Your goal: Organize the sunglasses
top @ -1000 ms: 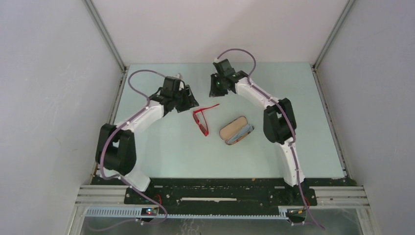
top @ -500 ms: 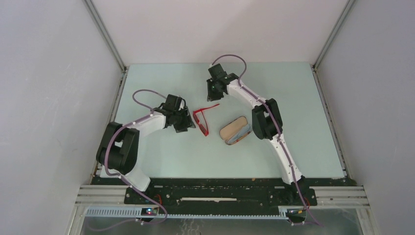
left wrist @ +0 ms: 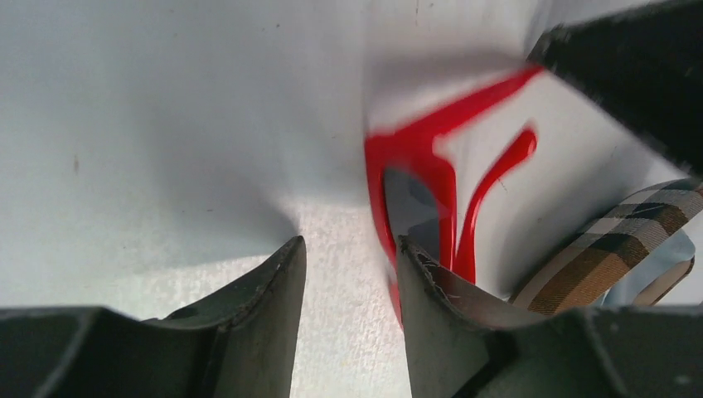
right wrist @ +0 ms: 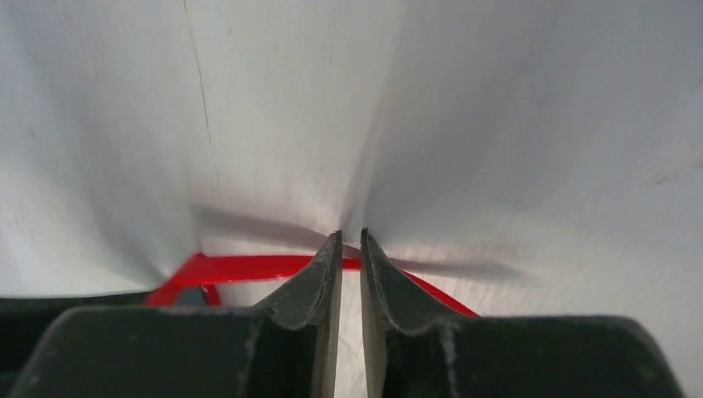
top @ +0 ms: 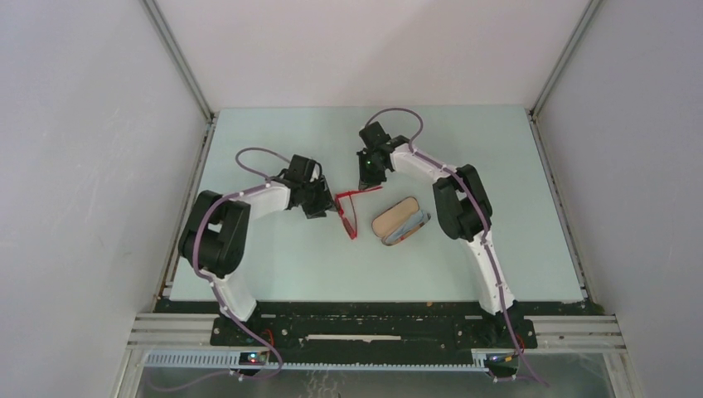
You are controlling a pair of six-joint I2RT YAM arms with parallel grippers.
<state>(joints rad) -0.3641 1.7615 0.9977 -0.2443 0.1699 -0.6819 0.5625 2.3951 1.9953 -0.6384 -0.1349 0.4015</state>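
left arm: comes in from the left, wrist low over the surface (top: 273, 257)
left gripper (top: 320, 201): jaws apart by a modest gap with only bare surface between them. The right finger sits just beside the near end of the frame; can't tell if it touches.
sunglasses (top: 345, 217): lie flat on the surface mid-field, between the two grippers and just left of the case
sunglasses look: bright red glossy plastic frame, dark grey lenses, thin red arms. One arm is unfolded, the other folded in. One runs off toward the right gripper; the other shows a curved tip in the left wrist view.
right gripper (top: 370, 176): tips point down at the far arm of the glasses. Jaws are almost together with a thin slit left. The red arm runs crosswise under the tips, not visibly clamped; contact can't be told.
case (top: 396, 222): brown oblong with plaid stripes, lying just right of the sunglasses and apart from them. It looks open.
pale blue cloth (left wrist: 673, 249): shows at the case's open edge
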